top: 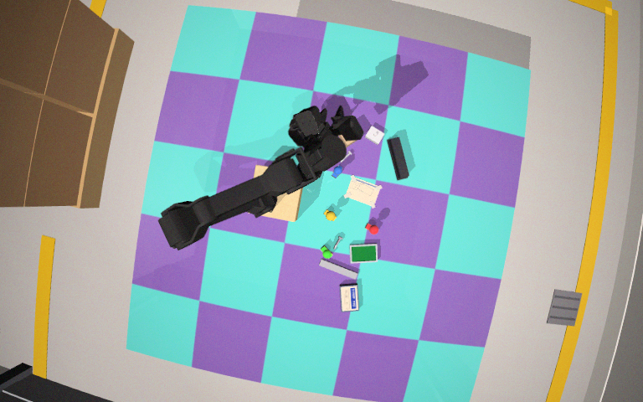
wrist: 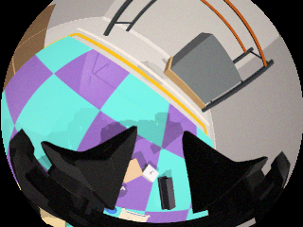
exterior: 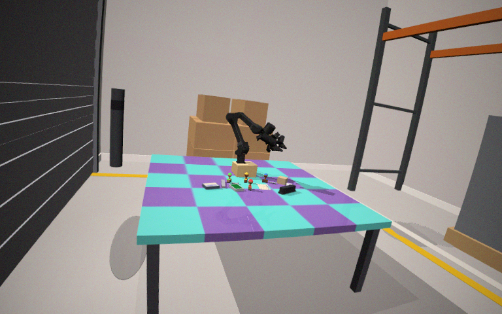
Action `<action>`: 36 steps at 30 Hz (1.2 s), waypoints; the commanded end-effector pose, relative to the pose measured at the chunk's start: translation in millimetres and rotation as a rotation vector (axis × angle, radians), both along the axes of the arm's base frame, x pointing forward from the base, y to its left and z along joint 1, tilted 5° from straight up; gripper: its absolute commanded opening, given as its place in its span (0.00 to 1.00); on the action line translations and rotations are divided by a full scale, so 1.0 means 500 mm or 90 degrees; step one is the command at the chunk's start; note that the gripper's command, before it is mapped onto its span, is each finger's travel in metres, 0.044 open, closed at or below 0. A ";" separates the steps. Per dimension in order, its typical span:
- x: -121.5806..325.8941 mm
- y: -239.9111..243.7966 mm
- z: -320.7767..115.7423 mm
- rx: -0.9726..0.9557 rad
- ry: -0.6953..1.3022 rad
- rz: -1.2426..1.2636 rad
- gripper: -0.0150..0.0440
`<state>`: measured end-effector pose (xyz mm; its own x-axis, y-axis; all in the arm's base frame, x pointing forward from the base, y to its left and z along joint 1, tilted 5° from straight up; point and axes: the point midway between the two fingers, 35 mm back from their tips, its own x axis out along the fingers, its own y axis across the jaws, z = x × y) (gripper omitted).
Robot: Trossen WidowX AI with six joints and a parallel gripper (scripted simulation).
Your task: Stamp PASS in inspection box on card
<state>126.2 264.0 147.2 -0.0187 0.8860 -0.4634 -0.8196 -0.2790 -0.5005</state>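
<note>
Checkered tabletop (top: 312, 360) (exterior: 229, 218) (wrist: 47, 104) | end effector (top: 332, 113) (exterior: 284, 144) (wrist: 161, 132) parted, seemingly unloaded, above, inside the edges

Checkered table (top: 388, 303) (exterior: 233, 222) (wrist: 57, 104), card (top: 362, 191) (exterior: 263, 186) (wrist: 133, 216), green pad (top: 363, 253) (exterior: 236, 186)

arm (top: 237, 193) (exterior: 237, 129): raised, elbow bent | forearm (top: 280, 176) (exterior: 248, 121): sloping down | tool (top: 332, 111) (exterior: 284, 148) (wrist: 161, 132): aloft, partly open, fingers apart

On the turquoise-and-purple checkered rectangular table (exterior: 229, 222), a black jointed robot arm (exterior: 236, 133) rises from a pale wooden block (exterior: 238, 169), its black two-fingered gripper (exterior: 283, 144) raised toward two o'clock of that block. Brown cardboard boxes (exterior: 210, 133) are stacked beyond, at twelve o'clock.
</note>
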 end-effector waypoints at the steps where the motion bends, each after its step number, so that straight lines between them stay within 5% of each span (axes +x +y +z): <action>1: 0.119 -0.061 -0.036 -0.087 0.081 -0.194 0.62; 12: 0.300 -0.375 -0.147 -0.298 0.339 -0.713 0.62; 23: 0.232 -0.707 -0.206 -0.462 0.636 -1.141 0.62; 36: 0.222 -0.732 -0.214 -0.489 0.671 -1.177 0.62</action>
<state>235.0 -99.3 39.9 -0.0416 -0.0575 -0.9975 -0.1538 0.9868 -0.0505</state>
